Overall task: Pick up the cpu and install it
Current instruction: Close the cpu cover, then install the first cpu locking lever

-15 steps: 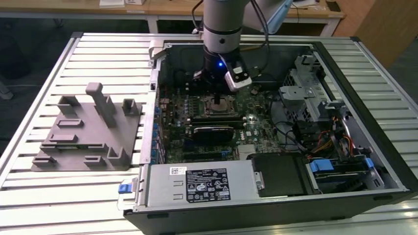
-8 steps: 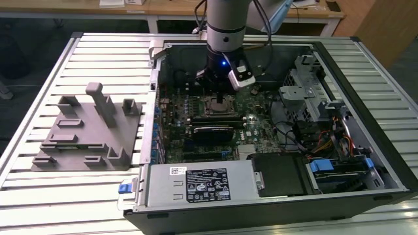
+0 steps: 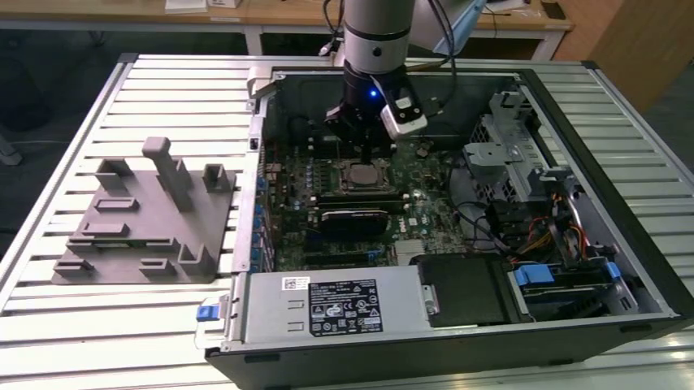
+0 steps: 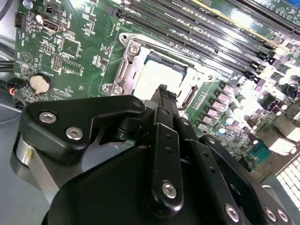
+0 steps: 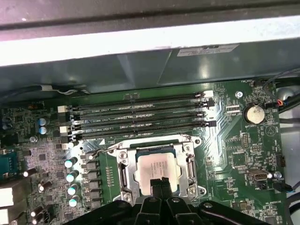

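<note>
Inside the open computer case (image 3: pixel 434 361) on the bench (image 3: pixel 65 325), the cpu (image 5: pixel 154 166) is seen lying flat within the metal socket frame (image 5: pixel 123 171) on the motherboard (image 5: pixel 234 150), just beside the memory slots (image 5: pixel 140 117). The jaws are held directly above it, pressed together, with nothing pinched between them. The fingertips (image 5: pixel 159 186) are placed over one edge of the chip; whether its top is touched cannot be told. The cpu is judged to be in its socket, though full seating cannot be confirmed. Risks noted: if the chip is skewed in the frame, downward pressure from the closed tips could bend the contacts beneath. A sideways drag could shift it out of registration or scratch its top. The frame's raised edges could be struck by the linkage (image 4: pixel 164 140). The grey fixture (image 3: pixel 141 219) is noted well apart, outside the case.
</note>
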### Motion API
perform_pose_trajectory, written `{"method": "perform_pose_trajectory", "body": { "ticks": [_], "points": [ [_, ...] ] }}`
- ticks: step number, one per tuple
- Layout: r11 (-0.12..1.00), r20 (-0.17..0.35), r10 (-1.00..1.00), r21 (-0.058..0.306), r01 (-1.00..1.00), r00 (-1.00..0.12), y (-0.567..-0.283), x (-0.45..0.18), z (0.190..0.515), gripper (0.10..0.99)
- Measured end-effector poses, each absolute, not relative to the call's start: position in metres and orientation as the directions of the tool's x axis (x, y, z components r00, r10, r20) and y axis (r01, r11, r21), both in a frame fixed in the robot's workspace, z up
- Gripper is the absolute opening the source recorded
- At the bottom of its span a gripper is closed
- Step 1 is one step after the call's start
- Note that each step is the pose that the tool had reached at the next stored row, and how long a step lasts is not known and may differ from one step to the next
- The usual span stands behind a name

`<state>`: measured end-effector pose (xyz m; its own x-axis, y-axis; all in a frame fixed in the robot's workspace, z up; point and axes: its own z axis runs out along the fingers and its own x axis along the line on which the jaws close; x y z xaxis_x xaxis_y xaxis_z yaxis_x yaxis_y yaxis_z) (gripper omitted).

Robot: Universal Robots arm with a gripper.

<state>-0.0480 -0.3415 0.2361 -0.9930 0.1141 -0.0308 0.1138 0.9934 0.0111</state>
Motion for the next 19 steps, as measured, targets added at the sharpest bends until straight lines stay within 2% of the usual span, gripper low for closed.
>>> {"method": "perform_pose_trajectory", "body": {
  "ticks": [19],
  "points": [
    [0.993,-0.031,0.114,0.013,0.114,-0.993,-0.3416,-0.0538,0.2362,0.106]
  ]
}}
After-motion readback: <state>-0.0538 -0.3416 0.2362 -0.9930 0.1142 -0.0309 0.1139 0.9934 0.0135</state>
